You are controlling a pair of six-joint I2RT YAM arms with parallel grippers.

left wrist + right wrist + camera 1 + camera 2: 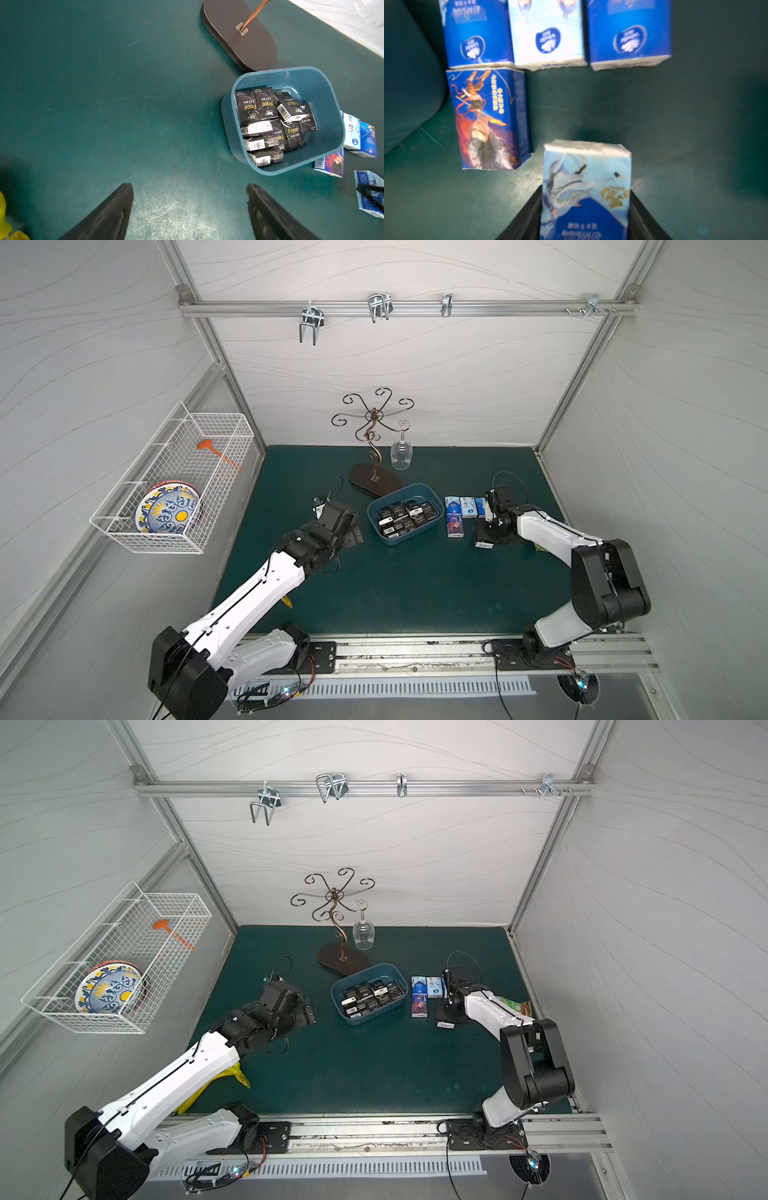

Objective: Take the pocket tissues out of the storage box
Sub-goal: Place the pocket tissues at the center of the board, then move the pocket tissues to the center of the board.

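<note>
Near the middle of the green counter (374, 1073), a blue storage box (365, 1020) filled with black tissue packs (372, 994). Just beside it, on the right arm's side, a few blue tissue packs (419, 1002) lying flat. Next to those, right claw (446, 1016) pointing down, pale end of a single pack (445, 1025) showing beneath. Left claw (306, 1011) apart on the box's other side. Just behind the box, a metal stand (344, 963) with a hanging glass (363, 932). On the side wall, a wire basket (174, 969) with a patterned plate (110, 990).
</note>
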